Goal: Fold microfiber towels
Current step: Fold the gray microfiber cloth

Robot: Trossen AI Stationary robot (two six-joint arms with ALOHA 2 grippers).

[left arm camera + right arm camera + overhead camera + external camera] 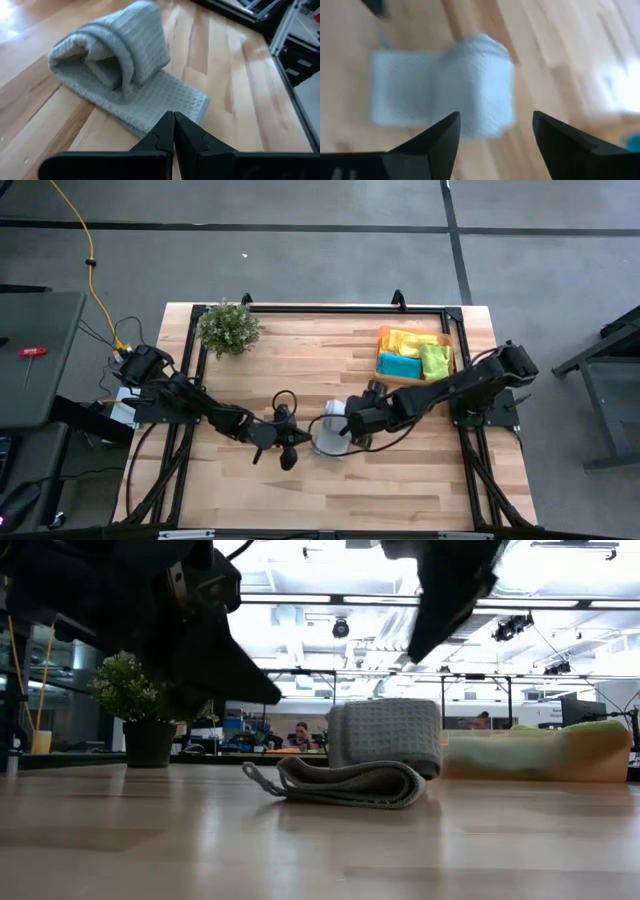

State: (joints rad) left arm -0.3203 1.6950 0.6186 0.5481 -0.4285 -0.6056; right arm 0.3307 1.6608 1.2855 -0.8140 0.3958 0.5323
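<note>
A pale grey-blue microfiber towel [328, 440] lies folded near the table's middle. Its lower layers [350, 783] rest flat on the wood, and one end stands curled up in a loop [120, 55]. My right gripper [495, 115] hangs open above the towel with nothing between its fingers. My left gripper [173, 122] is shut, just left of the towel and above its near edge; in the low view its tip [270, 692] is clear of the table. Yellow [405, 340], teal [398, 365] and lime green [437, 360] towels lie in the orange tray [382, 372].
The orange tray [540, 755] stands at the back right of the table. A small potted plant [228, 328] stands at the back left. Bare wood lies in front of the towel toward the near edge. People sit in the room beyond the table.
</note>
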